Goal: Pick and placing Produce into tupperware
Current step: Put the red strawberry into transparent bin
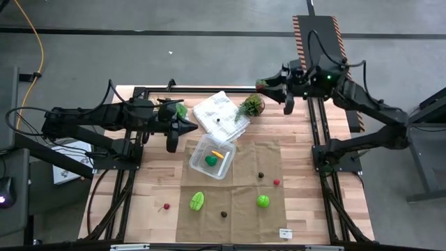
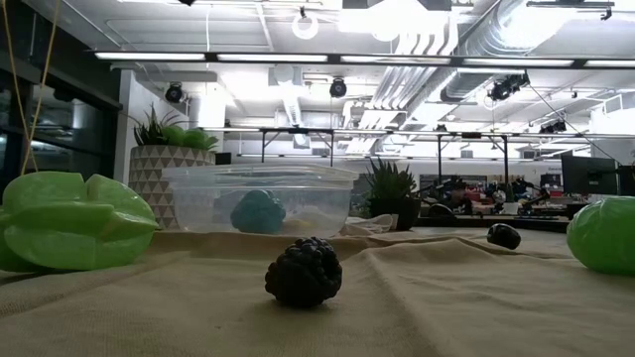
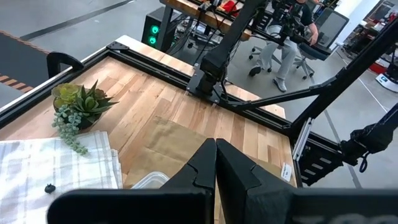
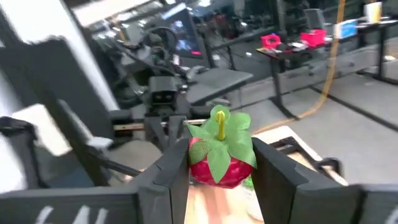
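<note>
right gripper [image 4: 214, 163] is clamped on a red strawberry [image 4: 219, 152], held high at the table's far corner | it's best carried over the tupperware [image 1: 212, 156], lowered before release | left gripper [image 1: 193, 127] is kept closed, empty

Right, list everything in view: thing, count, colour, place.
Container: one, clear, mid-table, holding a green piece and an orange piece.
Green fruits: two, star-shaped and round, on the cloth.
Dark berries: three, two on the cloth, one on the towel.
Small red pieces: two, one on the cloth, one on bare wood.
Strawberry: one, red, in right gripper.
Towel: one, white, far side.
Plants: two, green, far side.
Left gripper: shut, empty, beside the towel.
Right gripper: raised at far right corner.
</note>
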